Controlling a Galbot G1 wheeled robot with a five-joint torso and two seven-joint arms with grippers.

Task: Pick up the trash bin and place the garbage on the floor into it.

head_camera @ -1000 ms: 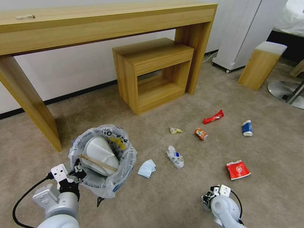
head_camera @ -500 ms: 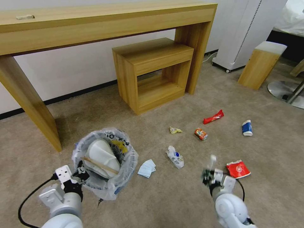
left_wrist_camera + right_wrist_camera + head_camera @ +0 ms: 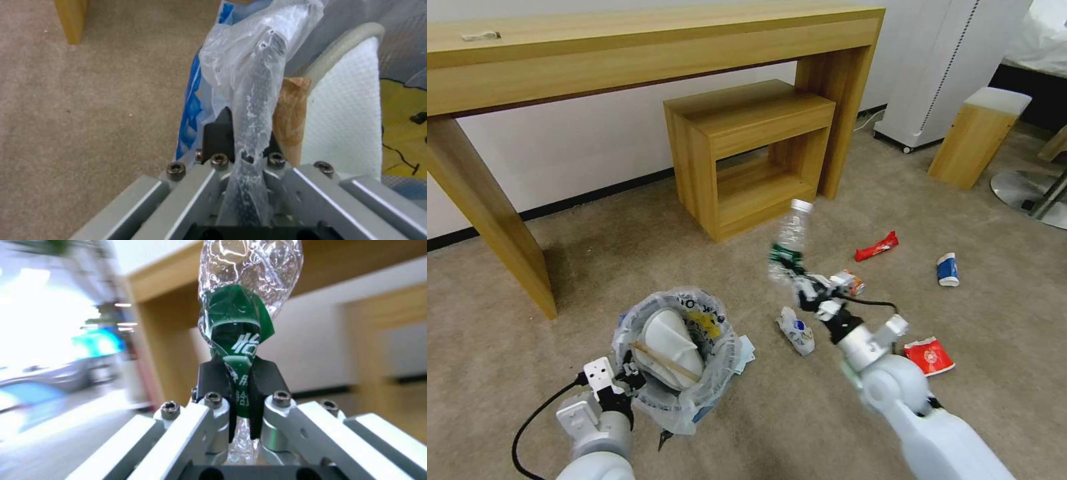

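While the bin [image 3: 677, 363] hangs low at the robot's left, its rim pinched shut in the left pincer [image 3: 627, 381], a white slipper [image 3: 672, 340] and a stick [image 3: 664, 361] lie inside the bag. A face mask [image 3: 747, 347] peeks out just beside it on the floor [image 3: 800, 413]. The right arm reaches forward and up, its pincer [image 3: 800, 280] clamped on a crushed clear bottle [image 3: 787, 243] with a green label, held above the litter. On the carpet: one crumpled plastic bag, one can [image 3: 854, 281], two red wrappers [image 3: 876, 246], one cup [image 3: 948, 269]. A long counter [image 3: 627, 60] and small shelf [image 3: 750, 147] stand behind.
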